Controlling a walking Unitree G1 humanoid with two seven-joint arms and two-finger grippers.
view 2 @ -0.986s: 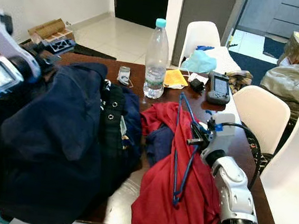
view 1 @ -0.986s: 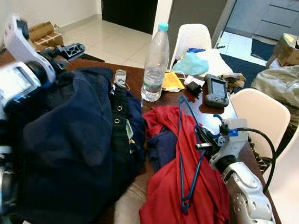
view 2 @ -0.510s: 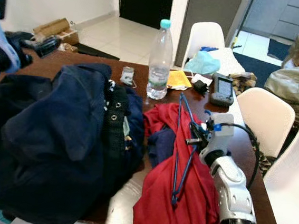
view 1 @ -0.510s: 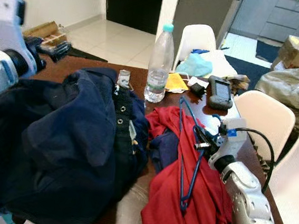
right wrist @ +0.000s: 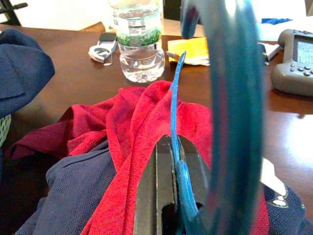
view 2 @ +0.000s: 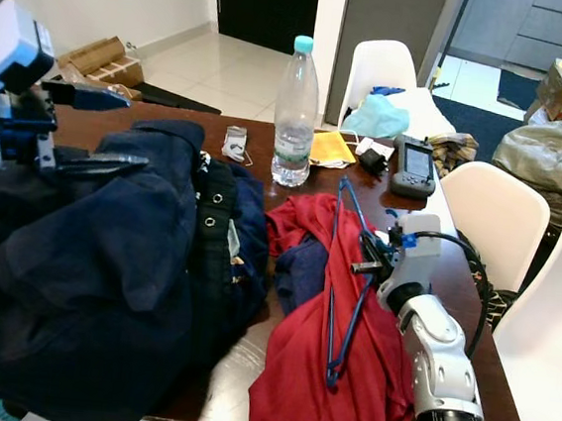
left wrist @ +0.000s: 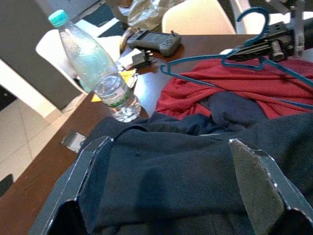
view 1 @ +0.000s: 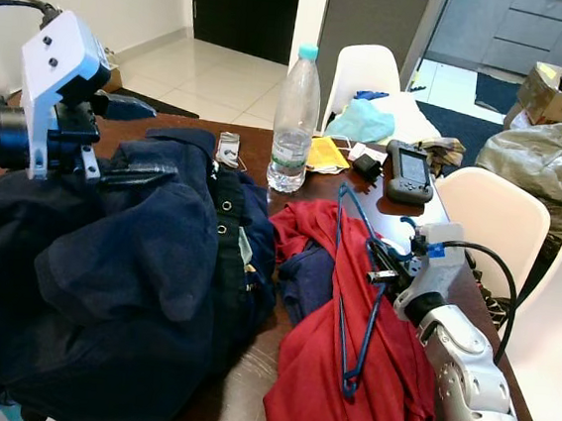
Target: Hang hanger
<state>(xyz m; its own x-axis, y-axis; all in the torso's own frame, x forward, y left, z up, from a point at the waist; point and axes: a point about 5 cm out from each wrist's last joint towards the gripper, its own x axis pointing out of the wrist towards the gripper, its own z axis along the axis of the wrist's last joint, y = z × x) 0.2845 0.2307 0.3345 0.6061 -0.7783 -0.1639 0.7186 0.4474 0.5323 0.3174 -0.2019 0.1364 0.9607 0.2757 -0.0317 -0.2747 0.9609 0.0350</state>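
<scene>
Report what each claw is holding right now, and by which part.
The right claw is shut on the blue hanger, pinching its wire just below the hook. The left claw is open over the navy garment, gripping nothing.

On my bench [view 1: 415,215], a heap of dark clothes [view 1: 124,285] covers the left side, with my left gripper [view 1: 133,142] over its far edge. Right of it lies a shirt [view 1: 347,356] with the hanger [view 1: 349,277] on top, my right gripper [view 1: 383,265] clamped to its neck. Behind them stands a bottle [view 1: 294,122]; a handheld console [view 1: 407,171] lies farther right.
</scene>
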